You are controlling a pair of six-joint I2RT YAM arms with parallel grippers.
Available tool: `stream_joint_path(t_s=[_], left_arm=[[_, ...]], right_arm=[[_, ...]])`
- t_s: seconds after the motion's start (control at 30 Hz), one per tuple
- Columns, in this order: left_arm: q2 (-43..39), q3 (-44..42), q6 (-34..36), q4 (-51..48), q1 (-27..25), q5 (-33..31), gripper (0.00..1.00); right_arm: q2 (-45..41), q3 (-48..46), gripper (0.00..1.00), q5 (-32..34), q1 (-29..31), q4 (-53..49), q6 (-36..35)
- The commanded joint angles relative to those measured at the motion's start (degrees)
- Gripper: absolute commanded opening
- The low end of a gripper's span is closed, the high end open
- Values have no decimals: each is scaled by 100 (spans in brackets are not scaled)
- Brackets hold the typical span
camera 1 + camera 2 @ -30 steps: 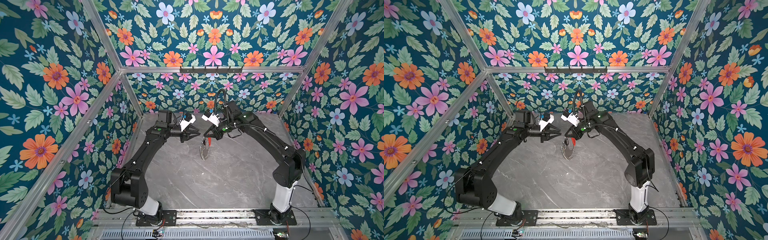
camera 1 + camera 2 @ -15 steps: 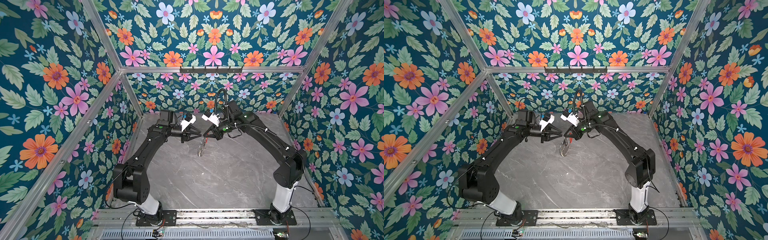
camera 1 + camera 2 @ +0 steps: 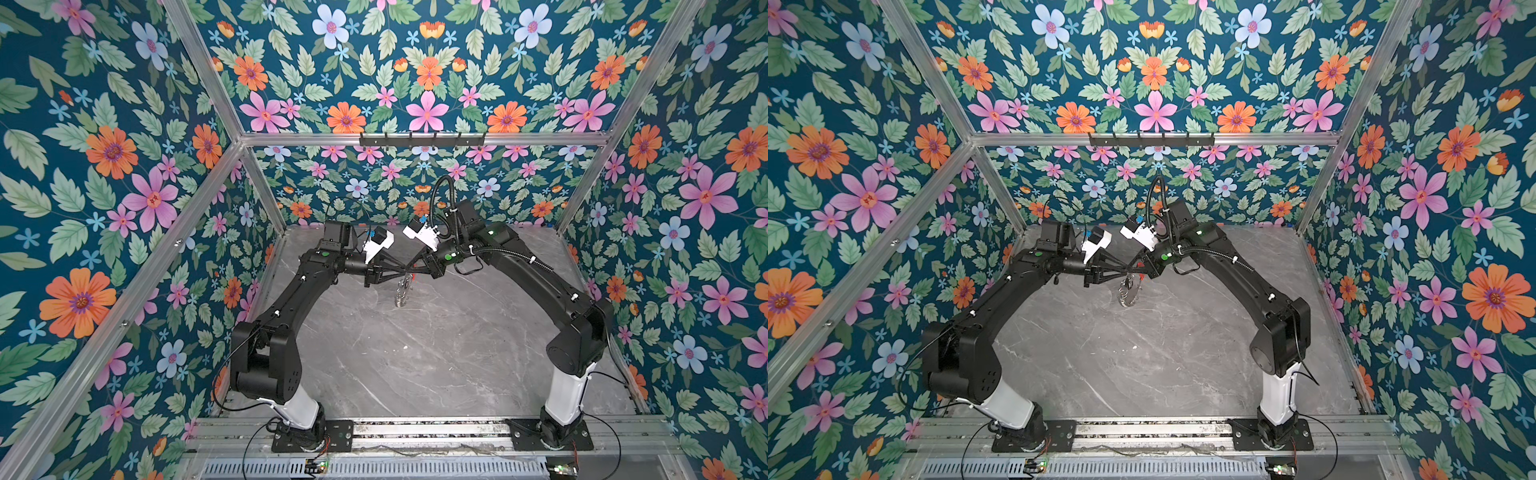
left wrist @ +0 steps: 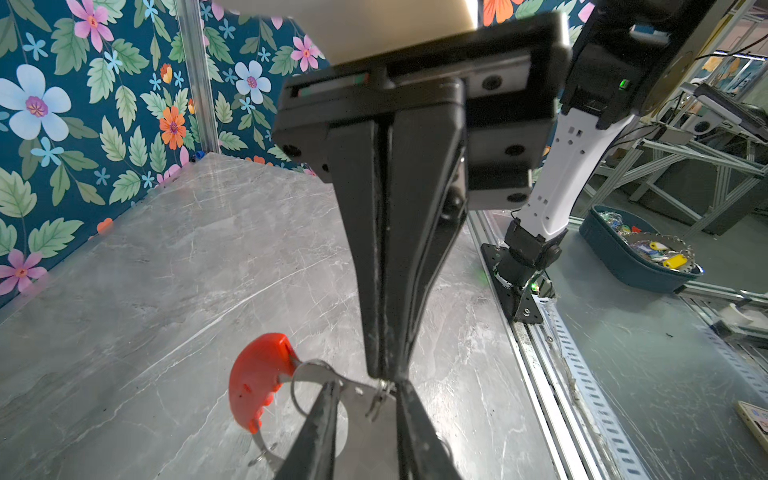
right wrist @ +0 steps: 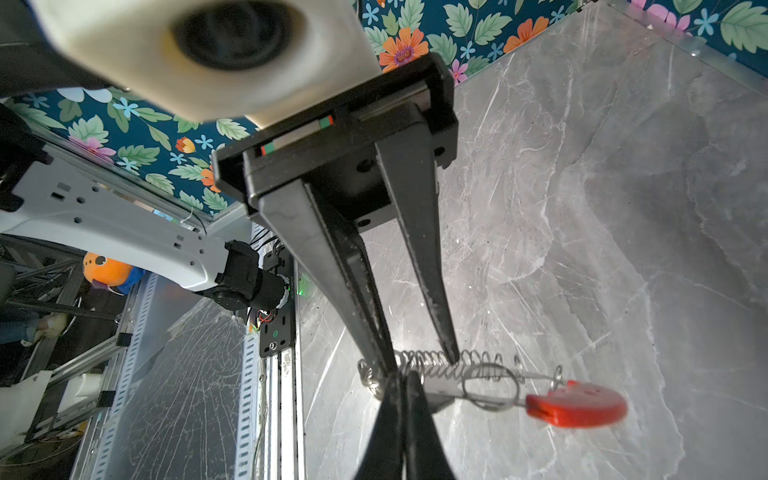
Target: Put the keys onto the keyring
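The keyring (image 3: 401, 291) (image 3: 1128, 293), a flat grey disc fringed with silver loops, hangs in mid-air over the marble table in both top views. My right gripper (image 5: 403, 378) (image 4: 384, 374) is shut on its rim. The left gripper (image 4: 365, 386) (image 5: 420, 362) meets it tip to tip, its fingers a little apart and set against the disc's rim. The grey disc (image 4: 365, 419) shows between those fingers. Its red curved piece (image 4: 253, 378) (image 5: 577, 405) sticks out to one side, beside a larger silver ring (image 5: 490, 386). The keys are not visible in any view.
A black hook rack (image 3: 422, 139) runs along the back wall. The arm bases stand on a metal rail (image 3: 415, 432) at the front edge. Outside the cell are a blue bin (image 4: 598, 245) of coloured tags and an orange plush toy (image 5: 108, 270).
My left gripper has moved right until its tips meet the right gripper's, and its fingers have narrowed slightly. The keyring has turned a little under the right gripper.
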Motion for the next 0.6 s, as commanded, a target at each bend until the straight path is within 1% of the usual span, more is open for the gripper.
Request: stream_joint_path(t_s=[0.0,0.1,0.13,0.37,0.43,0.47,0.5,0.53,0.57], left_arm=[[-6,40,9,-62,0,119,21],[6,49,7,-37,-2,144,4],[6,49,8,-36,-2,145,0],[-77,-120,118,-21,-3,206,0],[-196,-251,124,161,0,225,0],[-283,-378,-15,452,-6,179,0],[-377,-542,-330,890,-1,87,0],[-512,-807,-954,1724,-1,-52,0],[-662,-1143,-1695,2755,1,-197,0]], right_arm=[[19,69,0,-169,10,139,16],[42,109,0,-179,10,131,25],[49,117,0,-188,10,126,35],[11,84,0,-134,9,186,90],[-38,21,0,-31,-6,328,223],[-92,-56,0,5,-37,479,360],[-152,-156,8,-21,-94,669,534],[-260,-329,17,-125,-195,981,793],[-393,-582,22,-311,-316,1419,1149]])
